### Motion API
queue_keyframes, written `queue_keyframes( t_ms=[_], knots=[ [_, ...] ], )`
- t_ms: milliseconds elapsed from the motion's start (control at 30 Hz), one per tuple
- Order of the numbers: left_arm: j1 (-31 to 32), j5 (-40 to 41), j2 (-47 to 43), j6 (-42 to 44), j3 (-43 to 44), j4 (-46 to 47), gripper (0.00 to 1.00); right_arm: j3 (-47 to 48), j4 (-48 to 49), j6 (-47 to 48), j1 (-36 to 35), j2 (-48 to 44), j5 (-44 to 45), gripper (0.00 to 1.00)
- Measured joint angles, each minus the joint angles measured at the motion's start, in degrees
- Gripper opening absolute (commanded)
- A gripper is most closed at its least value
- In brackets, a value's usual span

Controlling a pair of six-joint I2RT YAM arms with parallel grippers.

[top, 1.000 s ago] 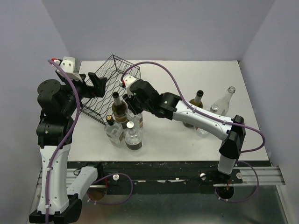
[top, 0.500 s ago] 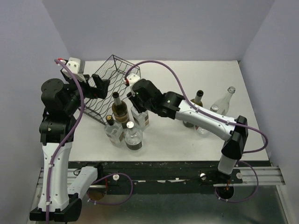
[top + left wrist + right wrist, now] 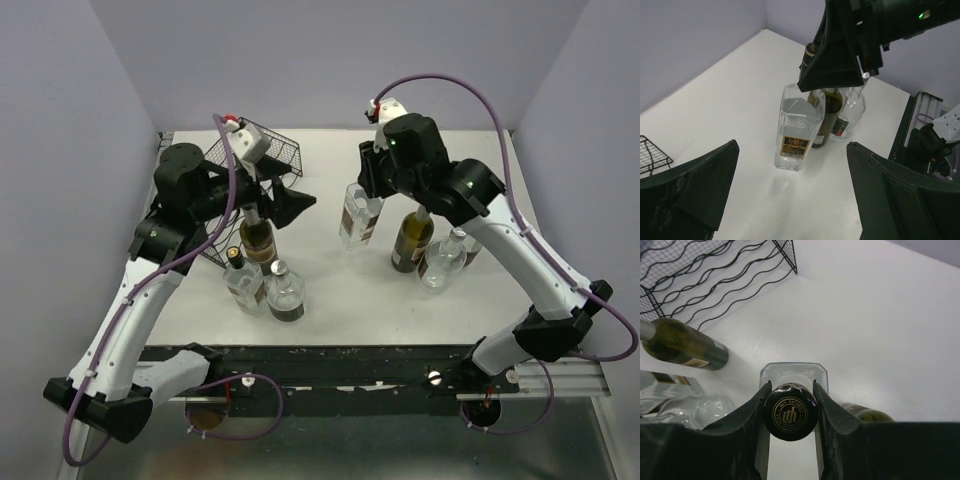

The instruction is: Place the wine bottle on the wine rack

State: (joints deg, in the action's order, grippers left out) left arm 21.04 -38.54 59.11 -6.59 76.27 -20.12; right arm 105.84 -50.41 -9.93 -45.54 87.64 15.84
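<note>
The right gripper is clamped narrow on the black cap of a clear square-shouldered bottle, one finger on each side of the cap. The bottle hangs upright beneath it, mid-table (whether its base touches the white tabletop I cannot tell). Just beside it, to the right, stand a dark green wine bottle and a clear round bottle.

The left gripper is spread wide and holds nothing, its fingers pointing across the table towards the held bottle. Behind it, at the far-left corner, is the black wire wine rack, partly hidden by the left arm and well apart from the held bottle. Near the rack's front stand a green wine bottle and two clear bottles.
</note>
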Motion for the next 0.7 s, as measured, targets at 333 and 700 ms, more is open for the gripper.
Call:
queue_keyframes(
  t_ms=[333, 700],
  knots=[
    [10.21, 9.35, 8.94, 2.67, -1.09, 6.6, 0.99, 14.03, -9.7, -5.11, 0.26, -1.84, -1.84, 0.01],
    [16.02, 10.62, 9.2, 8.55, -13.73, 16.17, 0.99, 16.65, -15.67, -9.86, 1.46, -5.14, -6.03, 0.01]
  ],
)
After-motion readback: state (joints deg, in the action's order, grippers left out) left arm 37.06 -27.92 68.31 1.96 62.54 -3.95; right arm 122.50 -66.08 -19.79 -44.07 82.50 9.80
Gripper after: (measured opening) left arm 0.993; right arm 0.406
